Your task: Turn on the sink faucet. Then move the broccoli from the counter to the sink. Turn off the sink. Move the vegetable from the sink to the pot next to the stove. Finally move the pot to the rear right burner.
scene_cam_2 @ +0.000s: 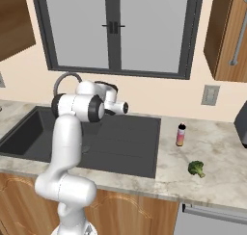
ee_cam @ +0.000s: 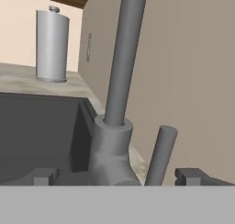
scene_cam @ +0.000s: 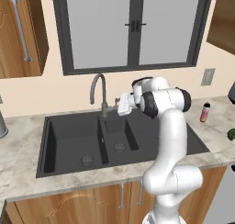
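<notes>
Left base view: two basins are counted in the sink (scene_cam: 69, 140), each apparently empty. Right base view: one broccoli (scene_cam_2: 196, 168) is seen on the counter (scene_cam_2: 217, 181), right of the sink. Hand view: the gripper (ee_cam: 120, 176) is spread wide, nothing held, at the sink faucet (ee_cam: 120, 81) base.

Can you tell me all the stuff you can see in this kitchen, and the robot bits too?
Sink faucet: one, dark grey, behind the sink; lever at its base.
Sink: one, charcoal, two basins, set in the counter.
Counter: one, beige-grey marbled.
Broccoli: one, green, on the counter right of the sink.
Bottle: one, pink-orange with dark cap, beside the sink.
Canister: one, steel, on the counter left of the sink.
Window: one, dark frame, above the faucet.
Wall outlets: two, grey.
Gripper: one, open, at the faucet base.
</notes>
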